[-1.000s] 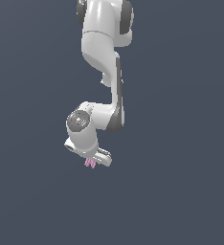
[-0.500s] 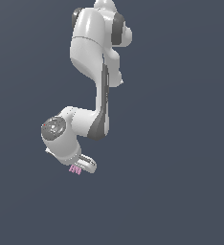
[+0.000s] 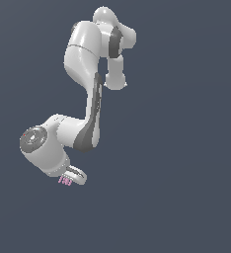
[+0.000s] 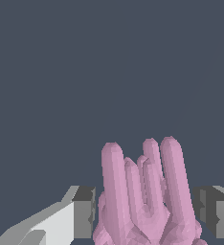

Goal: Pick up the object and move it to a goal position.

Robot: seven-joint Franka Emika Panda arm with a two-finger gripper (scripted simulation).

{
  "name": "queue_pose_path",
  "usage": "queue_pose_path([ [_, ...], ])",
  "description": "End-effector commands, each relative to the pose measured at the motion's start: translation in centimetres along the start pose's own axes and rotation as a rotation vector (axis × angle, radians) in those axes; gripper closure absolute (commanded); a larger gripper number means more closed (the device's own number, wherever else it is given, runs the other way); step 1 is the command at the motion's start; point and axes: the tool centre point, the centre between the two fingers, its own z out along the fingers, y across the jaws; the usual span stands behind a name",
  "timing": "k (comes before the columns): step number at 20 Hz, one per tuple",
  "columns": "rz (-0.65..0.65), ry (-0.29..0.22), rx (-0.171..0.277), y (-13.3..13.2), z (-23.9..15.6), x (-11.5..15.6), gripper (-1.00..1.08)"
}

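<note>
The pink lumpy object with several ridged prongs fills the space between my two fingers in the wrist view. One finger and the other finger sit close on either side of it. In the exterior view the object shows as a tiny pink piece sticking out under my gripper at the low end of the white arm, toward the exterior view's left. The gripper is shut on it and holds it above the dark grey ground.
Only a flat dark grey surface shows around the arm. The arm's upper links rise above the gripper. No goal marker shows in either view.
The arm has swung toward the exterior view's left and slightly down, carrying the pink object along in the shut gripper.
</note>
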Motion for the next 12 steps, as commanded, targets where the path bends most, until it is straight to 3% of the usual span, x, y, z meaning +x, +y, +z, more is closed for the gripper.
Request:
queue_pose_path([
  [1,-0.001,0.000,0.000,0.6,-0.1,0.8,1.08],
  [12,-0.001,0.000,0.000,2.1,-0.2,2.7,1.08],
])
